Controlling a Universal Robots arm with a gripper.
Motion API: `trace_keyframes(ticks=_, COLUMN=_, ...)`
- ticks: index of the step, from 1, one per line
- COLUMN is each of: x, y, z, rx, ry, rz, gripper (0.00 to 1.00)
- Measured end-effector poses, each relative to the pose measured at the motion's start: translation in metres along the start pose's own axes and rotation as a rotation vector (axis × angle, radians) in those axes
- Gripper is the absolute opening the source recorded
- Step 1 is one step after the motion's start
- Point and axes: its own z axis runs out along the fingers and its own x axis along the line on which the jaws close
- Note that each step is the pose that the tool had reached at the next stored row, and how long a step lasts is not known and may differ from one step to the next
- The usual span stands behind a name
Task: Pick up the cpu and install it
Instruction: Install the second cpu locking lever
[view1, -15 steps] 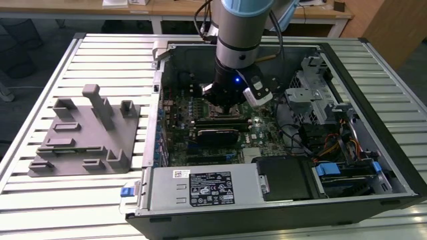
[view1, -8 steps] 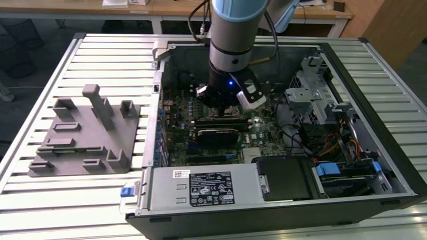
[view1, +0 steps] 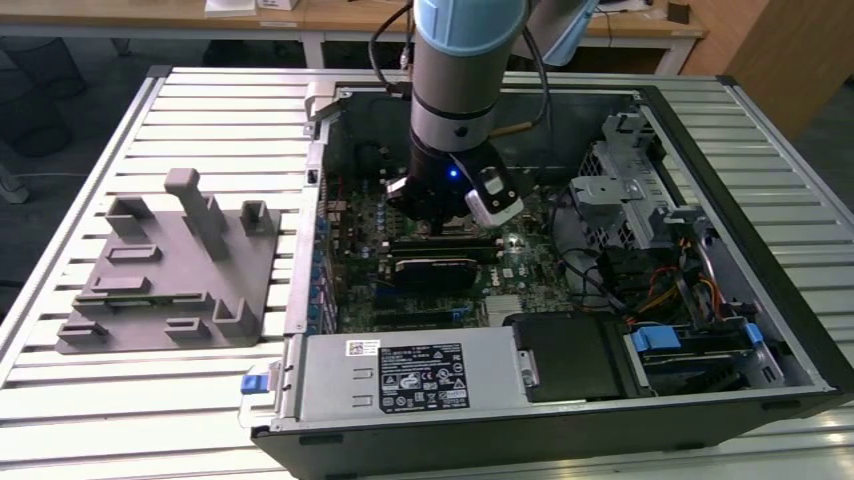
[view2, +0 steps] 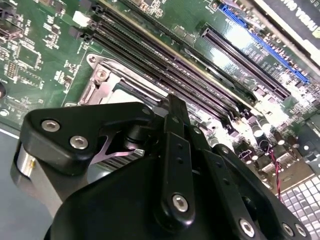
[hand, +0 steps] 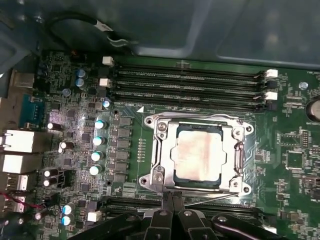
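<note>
Small square silvery-beige cpu (hand: 198, 156) sits seated within the metal socket frame (hand: 159, 150), apparently installed; black gripper (hand: 172, 202) hovers just beside it, fingers closed narrow, empty.

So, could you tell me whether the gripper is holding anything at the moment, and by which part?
Nothing is held. The gripper is shut and empty beside the socket, and the cpu lies seated in the socket frame.
</note>
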Motion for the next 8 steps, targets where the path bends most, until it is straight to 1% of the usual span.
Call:
trace_keyframes(ticks=1, x=0.0001, y=-0.0003, z=0.0008, rx=-0.0011, ry=0.0001, rz=0.000, gripper=0.11)
trace_keyframes(ticks=2, x=0.0003, y=-0.0008, z=0.0012, rx=-0.0040, ry=0.0000, rz=0.000, gripper=0.11)
trace_keyframes(ticks=4, x=0.0006, y=-0.0021, z=0.0019, rx=-0.0129, ry=-0.0009, rz=0.000, gripper=0.11)
trace_keyframes(ticks=5, x=0.0009, y=-0.0031, z=0.0020, rx=-0.0180, ry=-0.0013, rz=0.000, gripper=0.11)
trace_keyframes(ticks=8, x=0.0018, y=-0.0070, z=0.0017, rx=-0.0395, ry=-0.0027, rz=0.000, gripper=0.11)
